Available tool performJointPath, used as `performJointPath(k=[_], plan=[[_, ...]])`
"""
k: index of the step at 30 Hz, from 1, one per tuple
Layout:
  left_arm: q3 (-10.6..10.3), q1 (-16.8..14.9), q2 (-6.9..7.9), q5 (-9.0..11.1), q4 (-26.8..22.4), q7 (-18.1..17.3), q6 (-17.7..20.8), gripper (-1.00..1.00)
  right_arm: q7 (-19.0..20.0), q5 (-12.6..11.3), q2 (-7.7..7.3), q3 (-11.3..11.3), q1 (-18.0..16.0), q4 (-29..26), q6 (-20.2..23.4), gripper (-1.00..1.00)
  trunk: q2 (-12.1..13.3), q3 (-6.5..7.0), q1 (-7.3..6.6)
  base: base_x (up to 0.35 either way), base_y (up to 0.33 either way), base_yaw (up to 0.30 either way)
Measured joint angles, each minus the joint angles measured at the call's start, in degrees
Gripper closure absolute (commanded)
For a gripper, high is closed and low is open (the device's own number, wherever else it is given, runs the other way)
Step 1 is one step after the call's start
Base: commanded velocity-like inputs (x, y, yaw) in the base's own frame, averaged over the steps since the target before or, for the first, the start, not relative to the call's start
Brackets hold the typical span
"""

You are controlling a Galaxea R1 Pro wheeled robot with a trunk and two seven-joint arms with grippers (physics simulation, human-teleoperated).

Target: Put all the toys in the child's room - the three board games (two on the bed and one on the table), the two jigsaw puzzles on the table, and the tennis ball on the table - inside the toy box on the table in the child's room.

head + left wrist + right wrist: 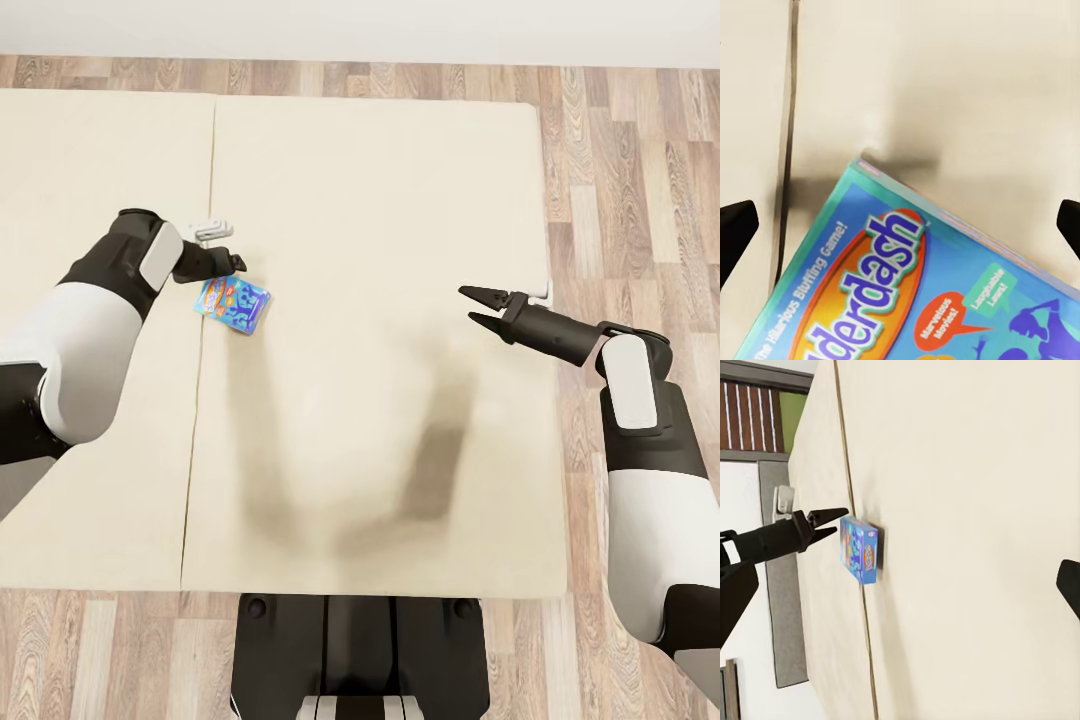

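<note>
A small, flat blue board game box [234, 304] with orange and white cover lettering lies on the plain beige two-part mattress of the low wide bed [380, 200], resting right at the dark seam [200, 370] that divides the two mattress halves, mostly on the half at the right of the head view. The robot's left gripper [238, 266], black-fingered on a black and white arm, hangs just above the far edge of that box; from the head view its tips sit close over the box, and whether they touch it cannot be told. In the left wrist view the same box [915, 285] shows large and tilted, its blue cover with an orange oval and the word ending "derdash" readable, and the two dark fingertips [735, 232] stand far apart at either side of the picture, so the jaws are spread wide with nothing between them. The right gripper [482, 307] hovers over the mattress well apart from the box, its two pointed black fingers parted in a moderate gap and holding nothing. The right wrist view looks across the bed at the blue box [860, 549], with the left gripper [832, 523] reaching in just beside the box's upper edge, its tips slightly separated. Beyond the bed in the head view runs a wood-plank floor [640, 180], and the robot's dark base [360, 655] stands at the near edge of the mattress.
</note>
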Motion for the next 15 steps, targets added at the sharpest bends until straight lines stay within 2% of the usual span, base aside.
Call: performJointPath(k=[15], plan=[[-0.01, 0.16, -0.03, 0.15, 0.09, -0.03, -0.66, -1.00, 0.00, 0.05, 0.00, 0.06, 0.00, -0.16, 0.00, -1.00, 0.00, 0.00, 0.00, 0.000, 0.000, 0.000]])
